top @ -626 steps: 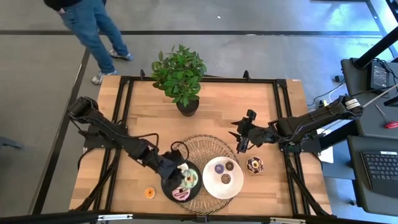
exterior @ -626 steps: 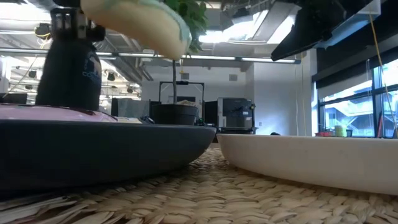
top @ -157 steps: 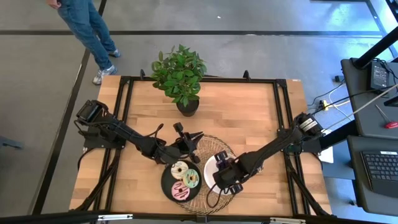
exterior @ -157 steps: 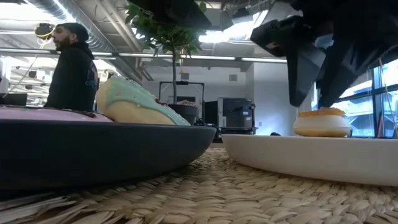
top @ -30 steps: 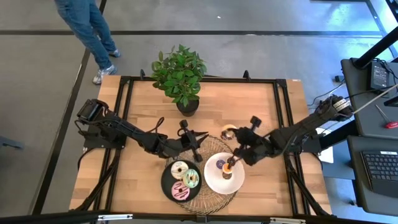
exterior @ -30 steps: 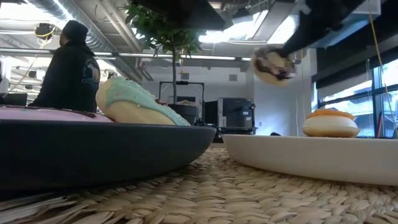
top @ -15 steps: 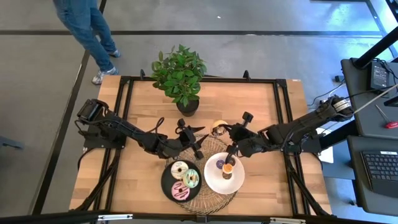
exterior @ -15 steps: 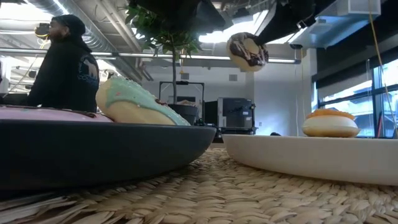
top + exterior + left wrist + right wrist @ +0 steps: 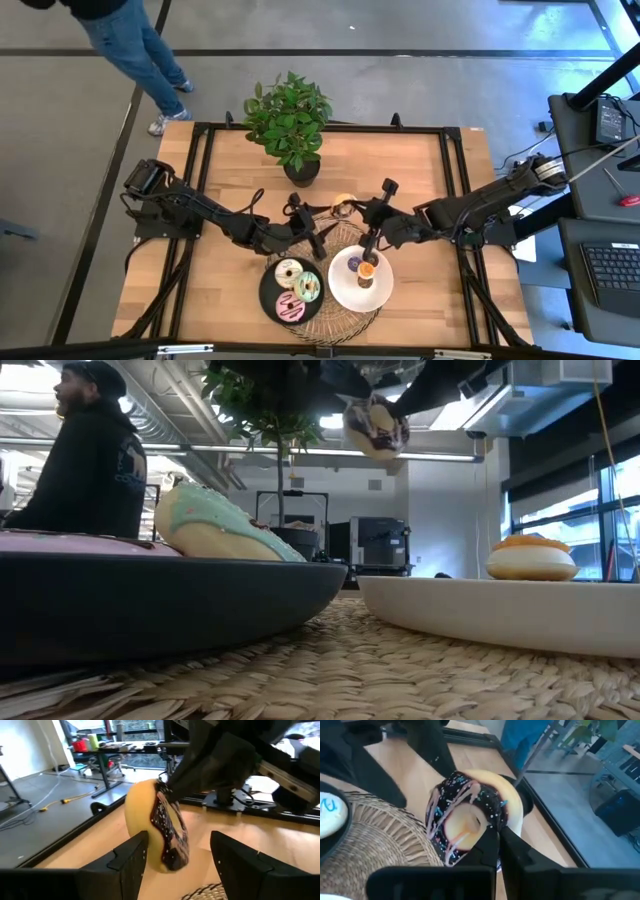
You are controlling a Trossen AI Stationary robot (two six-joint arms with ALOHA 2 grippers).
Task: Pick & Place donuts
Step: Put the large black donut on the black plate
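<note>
My right gripper (image 9: pixel 352 210) is shut on a sprinkled chocolate donut (image 9: pixel 343 206), held in the air above the far edge of the woven mat (image 9: pixel 330 232). In the low view the donut (image 9: pixel 375 425) hangs high up. My left gripper (image 9: pixel 322 226) is open. Its fingers stand just short of the donut (image 9: pixel 155 827) without plainly touching it. Cream-white (image 9: pixel 289 272), mint-green (image 9: pixel 308 288) and pink (image 9: pixel 289 308) donuts lie on the black plate (image 9: pixel 268 296). Purple (image 9: pixel 353 263), orange (image 9: pixel 367 270) and brown (image 9: pixel 364 283) minis lie on the white plate (image 9: pixel 382 290). My right gripper pinches the donut's ring (image 9: pixel 496 826) between its two fingers, one finger (image 9: pixel 487 845) at the hole's edge and the other (image 9: pixel 517 847) outside the rim. The fingers come about level from the table's right side. The donut is lifted clear and stands on edge.
A potted plant (image 9: pixel 290 120) stands at the table's far middle, just behind the grippers. Both plates sit on the round woven mat near the front edge. A person (image 9: pixel 130 40) walks past the far left corner. Bare wood shows at the table's left and right.
My right gripper has carried the sprinkled donut toward the table's left and a little upward, up to my left gripper. The donut stays lifted clear and now sits just in front of the left gripper's open fingers.
</note>
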